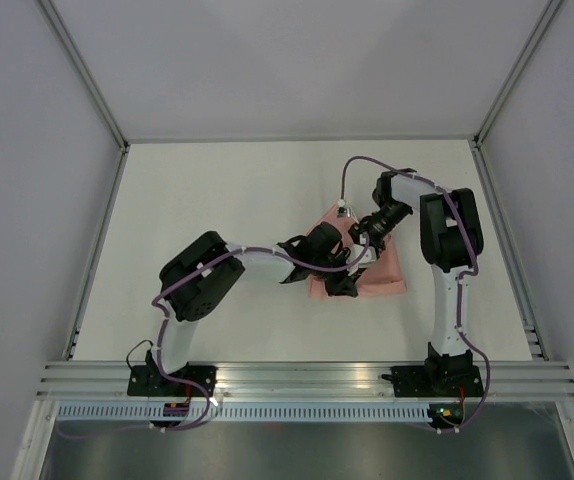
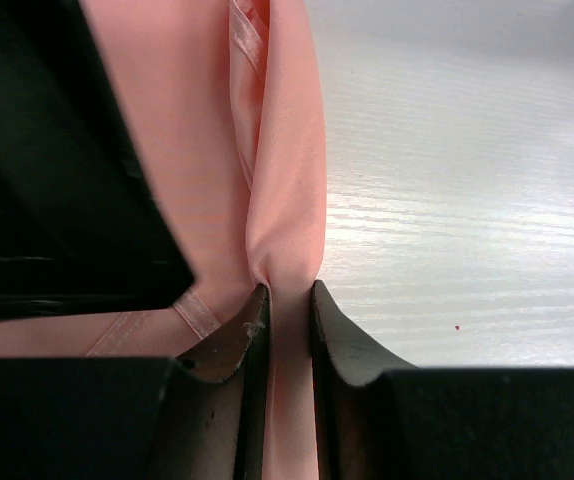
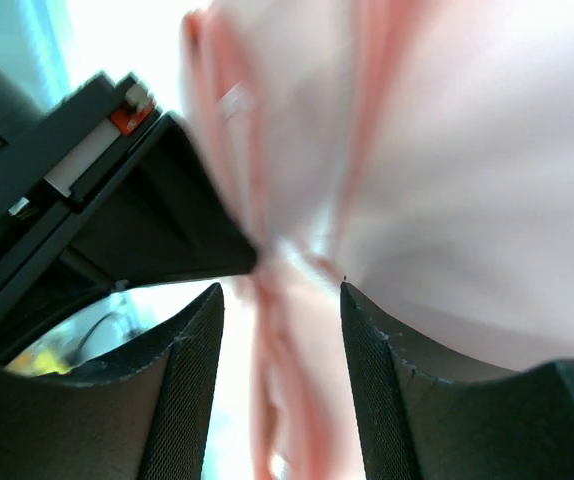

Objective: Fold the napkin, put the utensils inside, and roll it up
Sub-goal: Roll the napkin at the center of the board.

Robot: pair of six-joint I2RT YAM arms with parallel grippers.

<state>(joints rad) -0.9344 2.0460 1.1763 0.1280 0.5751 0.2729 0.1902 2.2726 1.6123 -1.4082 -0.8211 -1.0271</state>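
The pale pink napkin point(image 1: 387, 272) lies bunched right of the table's middle, with both grippers on it. My left gripper point(image 1: 339, 282) is shut on a raised fold of the napkin point(image 2: 197, 150); its jaws point(image 2: 287, 290) pinch the cloth with a narrow gap. My right gripper point(image 1: 360, 250) sits just behind it. In the right wrist view its jaws point(image 3: 280, 285) stand apart around a blurred strand of the napkin point(image 3: 467, 150), with light showing beside the cloth. No utensils show in any view.
White table point(image 1: 217, 200) with grey walls and metal frame posts at the left point(image 1: 97, 250) and right point(image 1: 512, 250). An aluminium rail point(image 1: 297, 378) runs along the near edge. The two grippers are very close; each shows as a black body in the other's wrist view point(image 2: 47, 180) point(image 3: 87, 200).
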